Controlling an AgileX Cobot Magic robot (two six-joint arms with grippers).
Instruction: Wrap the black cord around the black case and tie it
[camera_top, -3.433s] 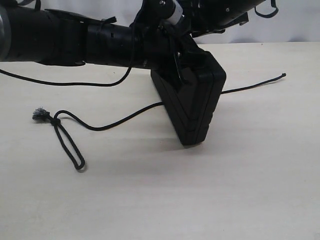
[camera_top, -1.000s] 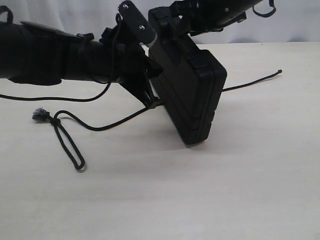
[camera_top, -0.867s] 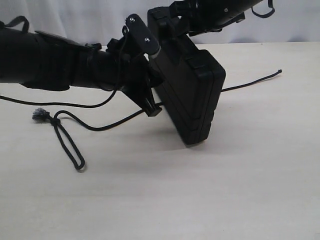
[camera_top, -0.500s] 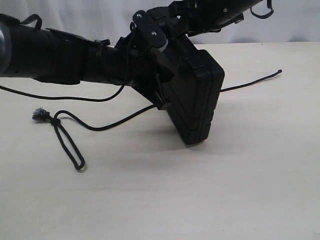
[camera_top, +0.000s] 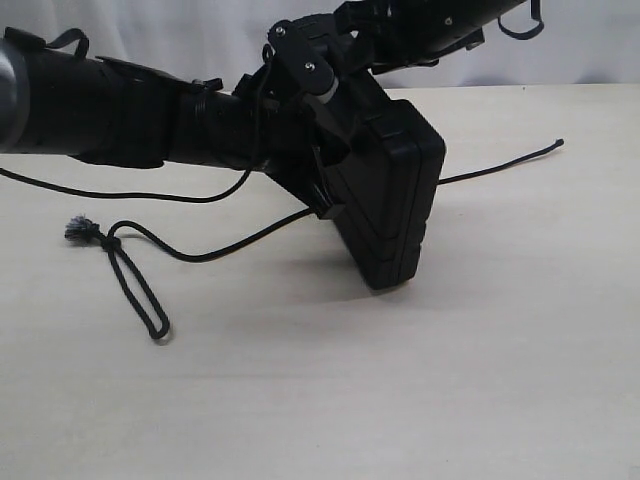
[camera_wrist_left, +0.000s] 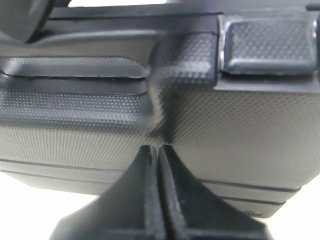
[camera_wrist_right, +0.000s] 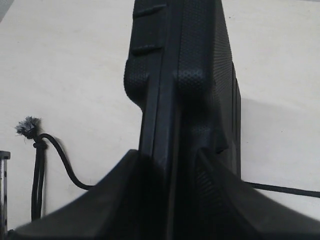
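Black case (camera_top: 390, 200) stands tilted on the tabletop (camera_top: 450, 380), roughly mid-tabletop and closer to the far edge. Only its lower corner is down and its upper end leans toward the far edge. Right pincer (camera_wrist_right: 167, 155) grasps the black case at that raised end, one finger on each broad face, as we see in the right wrist view. Left pincer (camera_top: 325, 208) is clenched, fingers pressed together, with the tips right against the case's side face toward the left edge; the left wrist view shows them meeting at the textured surface (camera_wrist_left: 200, 135). Black cord (camera_top: 200, 252) lies flat on the tabletop. Its loop (camera_top: 140, 290) and frayed knot (camera_top: 80, 228) are toward the left edge. From there it runs to the case and passes well below the left pincer tips; it does not touch them. Its plain end (camera_top: 560, 145) comes out on the other side toward the right edge, well apart from the case.
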